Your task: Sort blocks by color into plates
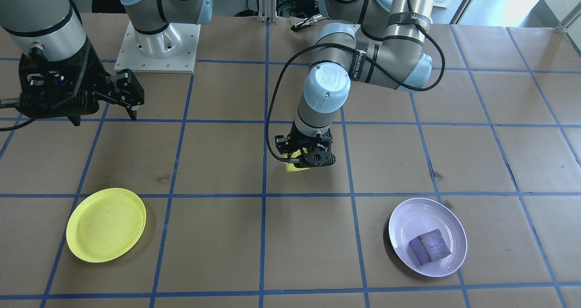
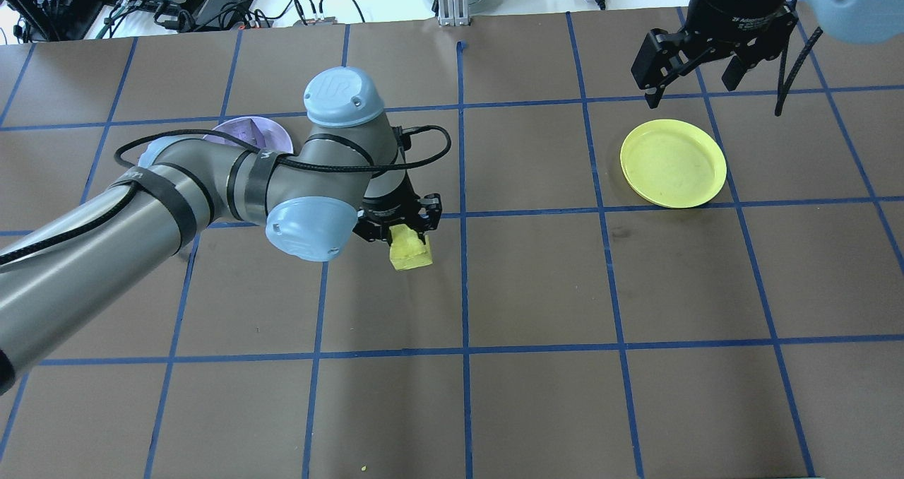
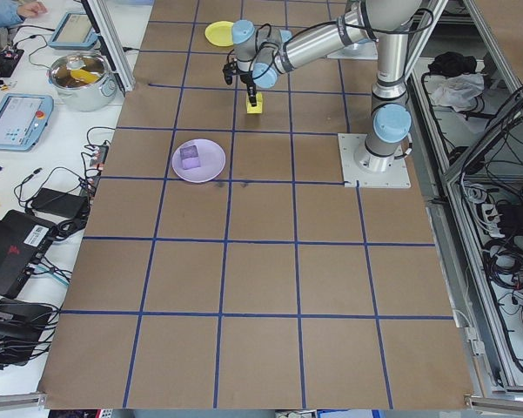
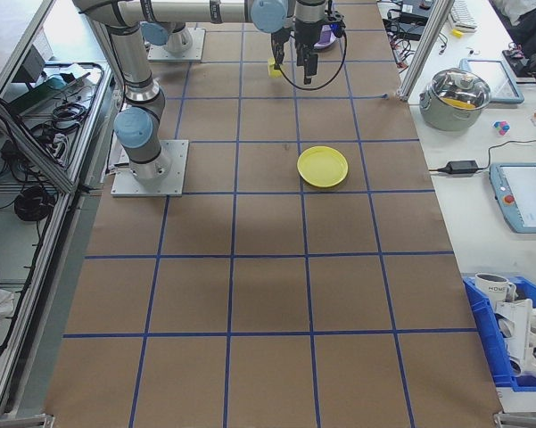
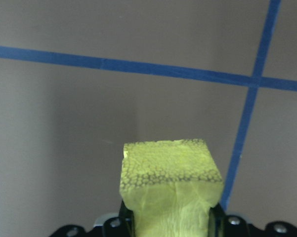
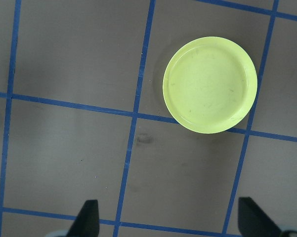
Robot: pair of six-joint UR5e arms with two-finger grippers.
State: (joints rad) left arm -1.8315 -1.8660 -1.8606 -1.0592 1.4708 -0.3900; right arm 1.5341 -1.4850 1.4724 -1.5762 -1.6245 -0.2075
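Sitting clamped between the left gripper's point(image 2: 404, 233) fingers near the table's middle, the yellow block point(image 2: 410, 250) lay well apart from the yellow plate point(image 2: 673, 162), which was nearer the right gripper point(image 2: 696, 69), hovering wide open.

Two blocks point(image 1: 430, 247), two plates point(image 1: 105, 224)

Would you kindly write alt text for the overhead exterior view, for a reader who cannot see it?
The left gripper holds a small yellow foam block near the centre of a brown table gridded with blue tape. An empty round yellow plastic plate lies below the open right gripper; the left arm partly hides a lavender plate.
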